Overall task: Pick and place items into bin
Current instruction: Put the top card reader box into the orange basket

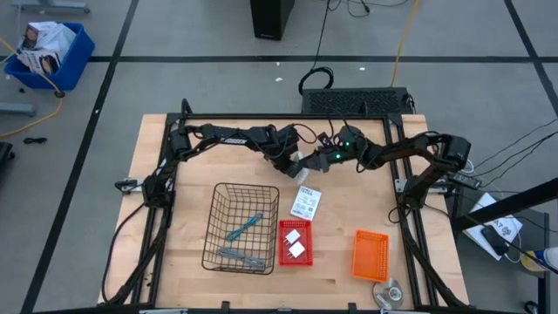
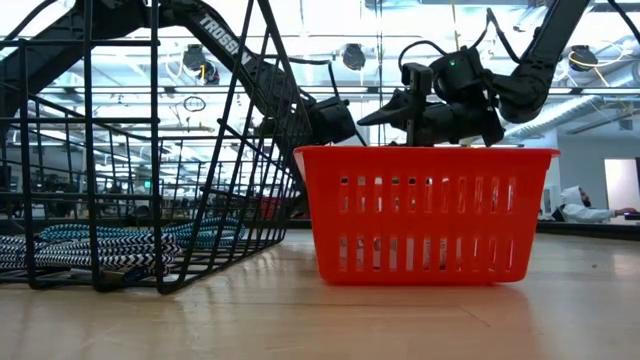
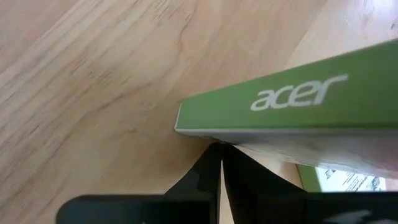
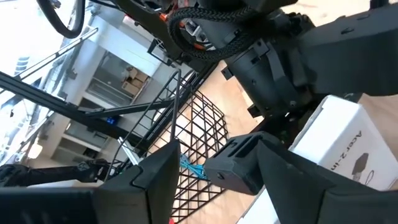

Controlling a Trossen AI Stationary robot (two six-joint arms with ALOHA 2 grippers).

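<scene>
Above the back of the table (image 1: 174, 288), the left pincer (image 1: 296, 166) is pressed together on a white and green box (image 3: 292, 99) printed "acer". The right pincer (image 1: 316, 162) hangs just beside it, fingers spread, seemingly not touching the box. A teal tool and a grey one lie in the wire basket (image 1: 218, 262); two white blocks (image 1: 295, 242) sit in the red bin (image 1: 282, 258).

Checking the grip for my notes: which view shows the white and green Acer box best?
The left wrist view: the Acer box takes up its right side, above the shut left gripper. The right wrist view shows its white end; the high view only a small pale shape; the low view hides it.
</scene>
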